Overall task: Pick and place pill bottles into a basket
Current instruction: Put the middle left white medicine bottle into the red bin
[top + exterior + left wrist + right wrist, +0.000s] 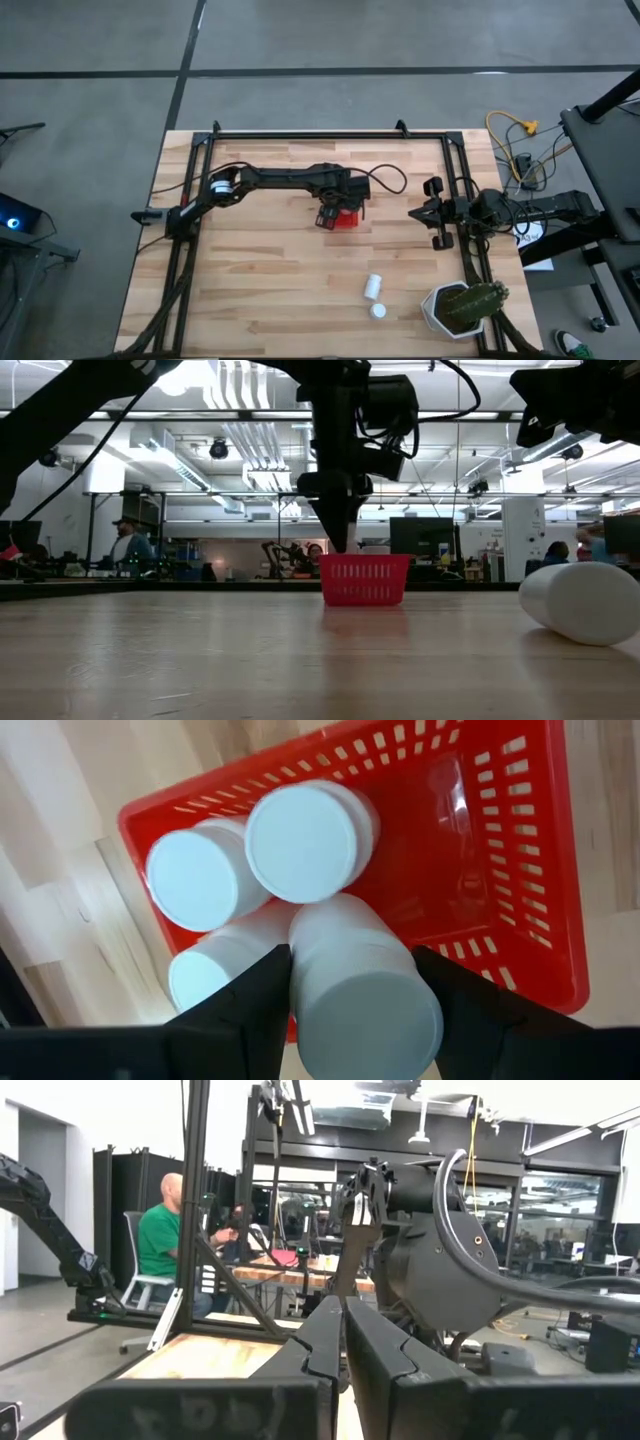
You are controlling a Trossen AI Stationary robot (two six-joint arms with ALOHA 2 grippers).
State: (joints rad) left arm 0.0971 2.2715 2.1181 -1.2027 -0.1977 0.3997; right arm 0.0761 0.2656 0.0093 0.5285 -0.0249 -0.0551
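Note:
The red basket [345,220] stands mid-table; in the left wrist view [500,870] it holds three white pill bottles [300,840]. My left gripper [335,212] hangs over the basket, pointing down, shut on a fourth bottle [365,990]. Two more bottles lie on the table toward the near right: one on its side [373,287], one [378,311] nearer; one shows large in the low view [585,600]. My right gripper [342,1345] is shut and empty at the right side of the table [425,212]. My left gripper pinches the bottle's round side wall [310,970] between its two fingers, one on each side. The fingers point down from above. The bottle hangs upright over the basket's near-left part, above the other bottles; whether it touches them I cannot tell.
A white pot with a green plant [462,307] stands at the near right corner. Black frame rails [200,200] run along the table's left, far and right sides. Bare wood lies left of the basket.

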